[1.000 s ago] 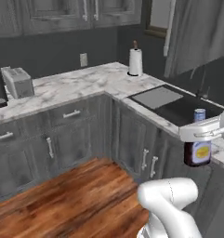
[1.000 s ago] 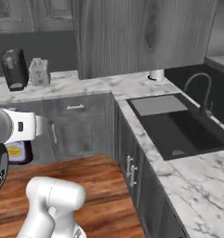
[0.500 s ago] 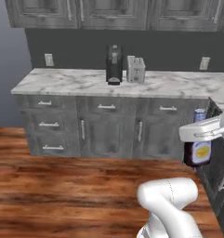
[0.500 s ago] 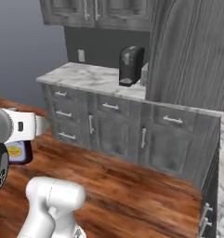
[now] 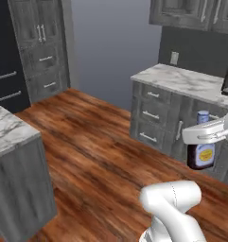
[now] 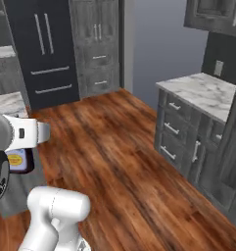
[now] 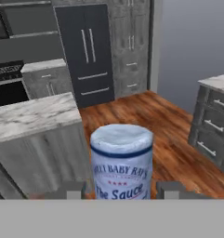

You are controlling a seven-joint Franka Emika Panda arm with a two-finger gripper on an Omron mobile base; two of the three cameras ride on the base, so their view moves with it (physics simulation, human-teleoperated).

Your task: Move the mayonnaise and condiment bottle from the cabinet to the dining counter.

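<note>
Condiment bottle [image 7: 121, 160]: the cap top fills the near field of the hand view, pale blue with a dark band under it. Below the band a label reads partly "BABY RAY'S", a row of red stars, then "The Sauce"; the first word is too blurred to read. From the left base view the same bottle shows a dark body, a yellow label and a blue cap; the print there is too small to make out.

Pincer [image 7: 121, 189]: partly closed on the condiment bottle, one grey fingertip [image 7: 69, 190] on each side of it. The bottle is upright, held in the air above the floor, touching no worktop. In the right base view it hangs under the white hand.

Room: reddish-brown plank floor [image 5: 101, 156] below the bottle. Beyond it in the hand view, a marble worktop [image 7: 34, 114] on a grey base stands near, to the left. Further back, a tall dark fridge-like unit [image 7: 88, 53] with two long handles, grey wood-grain tall cabinets [image 7: 129, 44] just right of it, then a plain grey wall [image 7: 190, 42]. To the bottle's right, grey drawer units [image 7: 211, 125] under another marble top.
</note>
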